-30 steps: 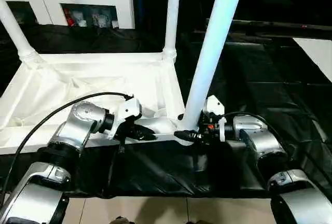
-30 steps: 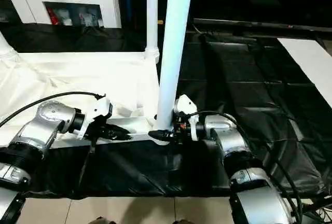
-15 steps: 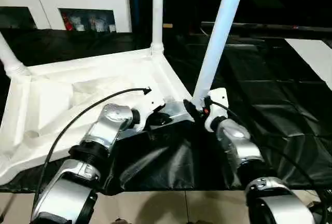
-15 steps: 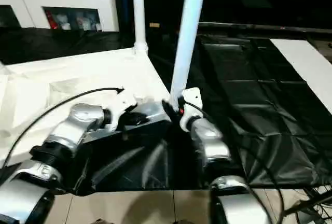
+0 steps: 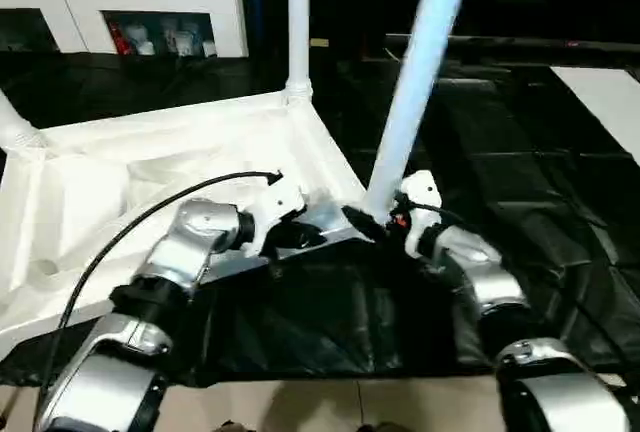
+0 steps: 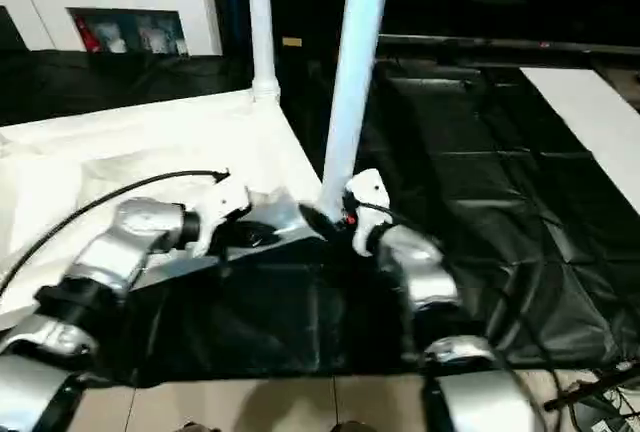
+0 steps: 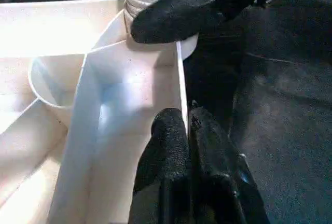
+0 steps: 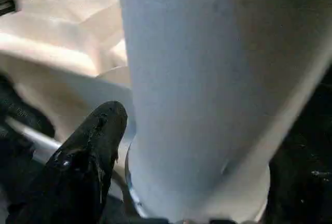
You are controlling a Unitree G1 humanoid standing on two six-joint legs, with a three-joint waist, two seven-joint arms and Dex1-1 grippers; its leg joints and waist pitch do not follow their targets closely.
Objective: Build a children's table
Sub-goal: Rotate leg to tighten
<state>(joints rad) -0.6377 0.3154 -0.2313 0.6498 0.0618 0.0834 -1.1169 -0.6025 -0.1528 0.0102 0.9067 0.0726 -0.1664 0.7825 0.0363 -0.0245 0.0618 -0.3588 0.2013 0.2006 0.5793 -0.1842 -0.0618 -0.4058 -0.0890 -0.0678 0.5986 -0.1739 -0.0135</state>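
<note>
At the near corner of the white plastic rectangular table top [image 5: 150,182], which lies underside up on the black-covered tabletop [image 5: 520,152], both end effectors work around the nearest long white tubular leg [image 5: 410,92]. Compared with a second ago, the top has swung: its near edge ran level across the head views then, and now it slants, with the corner that carries the leg swung away from the robot. The arms have turned with it, so I read this as the robot twisting the nearest leg into its corner socket.

The left end effector [image 7: 188,130] is clenched on the thin upright rim of the top, just beside the corner socket; its two black fingers [image 7: 168,146] press together with the rim's edge between them. It grasps the top and steadies it.

The right end effector [image 5: 362,224] sits at the flared foot of the nearest leg, right at the socket. One black finger [image 8: 88,156] lies beside the flare, touching or nearly touching it. The other finger is hidden, so I cannot tell whether the leg is gripped or released.

Farther from that corner, a second leg [image 5: 298,22] stands upright in the far corner socket, and a third [image 5: 15,127] rises at the far left corner. Three legs stand in place, so the build looks well advanced.
</note>
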